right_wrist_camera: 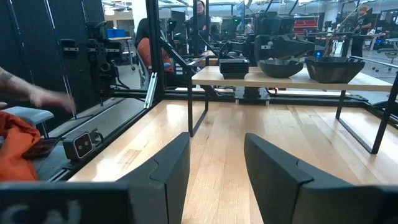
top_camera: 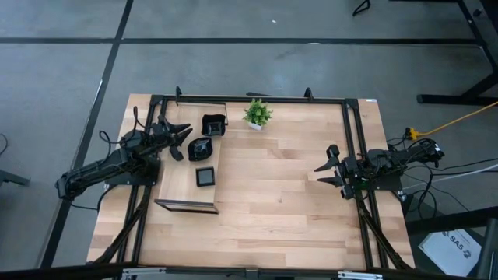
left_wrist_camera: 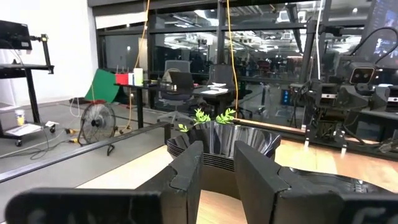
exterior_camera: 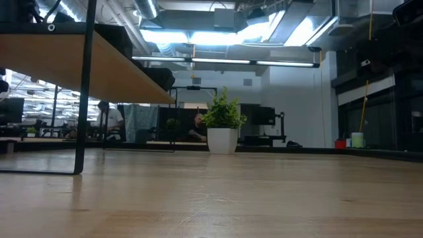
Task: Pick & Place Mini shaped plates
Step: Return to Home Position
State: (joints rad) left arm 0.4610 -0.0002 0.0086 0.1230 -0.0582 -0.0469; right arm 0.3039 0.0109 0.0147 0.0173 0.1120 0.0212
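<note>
On the shelf at the left of the table, the plates sit in 3 black stacks. The left tool hovers near the middle stack, released and holding nothing. The right tool waits well apart by the table's right side, also released. The plates look glossy, stiff and light, so probably slippery and easy to chip. The best hold is likely a pinch across 1 raised rim, not the flat face.
</note>
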